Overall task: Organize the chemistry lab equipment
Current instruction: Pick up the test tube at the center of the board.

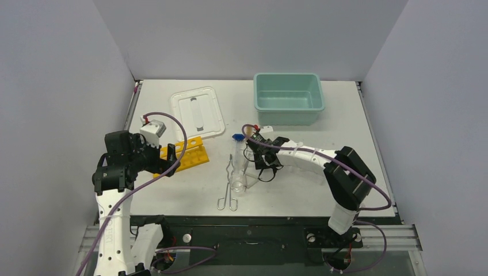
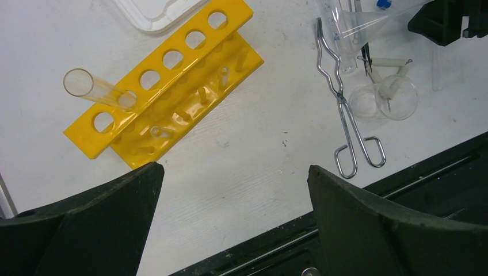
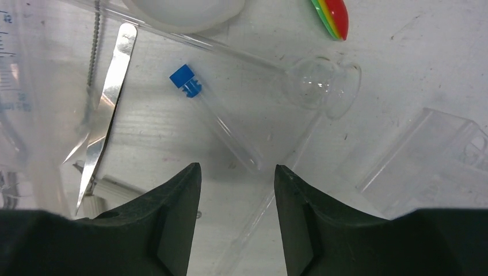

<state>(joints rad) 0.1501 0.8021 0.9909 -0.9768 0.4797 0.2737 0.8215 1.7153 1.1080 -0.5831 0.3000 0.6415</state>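
Observation:
My right gripper (image 3: 237, 167) hangs low over a cluster of clear glassware at mid-table, its jaws partly apart with nothing clamped between them. A blue-capped vial (image 3: 221, 123) lies just beyond the fingertips, and a thin glass rod runs under the gap. Metal tweezers (image 3: 106, 109) lie to the left. Loop-handled tongs (image 1: 230, 184) rest near the front edge. My left gripper (image 2: 235, 168) is wide open and holds nothing, hovering near the yellow holed rack (image 2: 172, 86), which has one glass tube (image 2: 98, 91) in it. A small glass beaker sits beside the tongs (image 2: 345, 115).
A teal tub (image 1: 288, 98) stands at the back right and a white lid (image 1: 197, 112) lies at the back left. A clear plastic box (image 3: 426, 152) and a rainbow-coloured piece (image 3: 332, 16) lie close to the right gripper (image 1: 257, 154). The table's front edge is near the tongs.

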